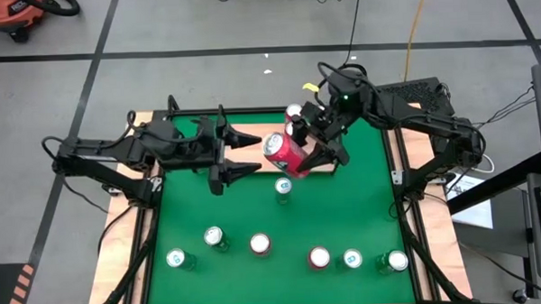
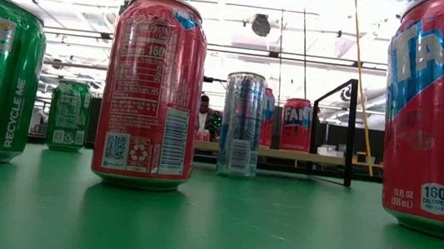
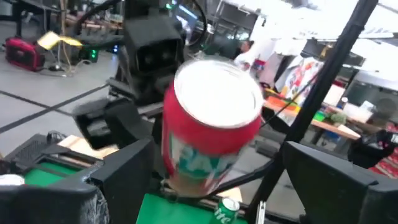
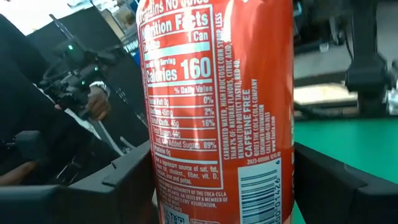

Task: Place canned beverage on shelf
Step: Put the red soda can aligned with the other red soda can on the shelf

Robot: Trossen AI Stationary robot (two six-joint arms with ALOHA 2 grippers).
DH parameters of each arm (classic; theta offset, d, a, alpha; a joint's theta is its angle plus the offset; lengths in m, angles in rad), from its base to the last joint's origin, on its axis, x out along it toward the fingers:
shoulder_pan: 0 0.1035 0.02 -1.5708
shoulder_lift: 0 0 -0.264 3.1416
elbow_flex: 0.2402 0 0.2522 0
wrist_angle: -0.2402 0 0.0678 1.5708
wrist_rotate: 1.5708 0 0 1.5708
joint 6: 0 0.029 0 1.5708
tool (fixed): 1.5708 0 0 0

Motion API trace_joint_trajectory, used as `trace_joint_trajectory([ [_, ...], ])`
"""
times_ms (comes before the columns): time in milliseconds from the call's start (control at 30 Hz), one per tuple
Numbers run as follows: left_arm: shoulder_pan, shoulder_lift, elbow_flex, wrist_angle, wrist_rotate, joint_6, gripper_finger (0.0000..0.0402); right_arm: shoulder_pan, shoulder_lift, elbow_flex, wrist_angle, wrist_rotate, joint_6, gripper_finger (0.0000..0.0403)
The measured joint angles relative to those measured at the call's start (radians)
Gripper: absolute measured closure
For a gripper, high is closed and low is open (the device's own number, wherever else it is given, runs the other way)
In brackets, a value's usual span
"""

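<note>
A: The right gripper (image 1: 308, 152) squeezes the red can (image 1: 286, 154), tilted above the shelf (image 1: 252, 137). Left gripper (image 1: 245, 153) waits open nearby.

B: Stand it straight first, beside the 1 can, maybe 2, already there.

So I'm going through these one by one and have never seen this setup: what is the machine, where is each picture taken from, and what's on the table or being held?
It is a robot with two dark arms at a green table. One picture looks straight down, one sits at table-top height, and two come from cameras on the arms' wrists.

The right gripper holds a red can tilted above the table, jaws closed on its sides; the right wrist view shows its nutrition label close up. The left gripper waits open beside it, holding nothing.

Behind the held can lies the shelf, a light wood board with a black rail; at least one red can already stands on it. Seven more cans, green, red and one silver-blue, stand on the table, six of them in a loose row near the front edge.
</note>
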Motion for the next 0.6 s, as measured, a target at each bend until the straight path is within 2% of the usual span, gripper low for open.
trace_joint_trajectory([
  [200,-0.005,0.034,-0.001,0.022,-0.004,0.037,0.0047,-0.012,0.003,0.0,0.102,0.059,0.022,0.0112],
  [267,-0.004,0.054,-0.002,0.075,-0.017,0.05,0.0047,-0.017,0.003,0.001,0.114,0.081,0.018,0.0112],
  [600,0.006,0.093,-0.001,0.189,-0.068,0.123,0.0047,-0.031,0.001,0.003,0.175,0.098,0.029,0.0112],
])
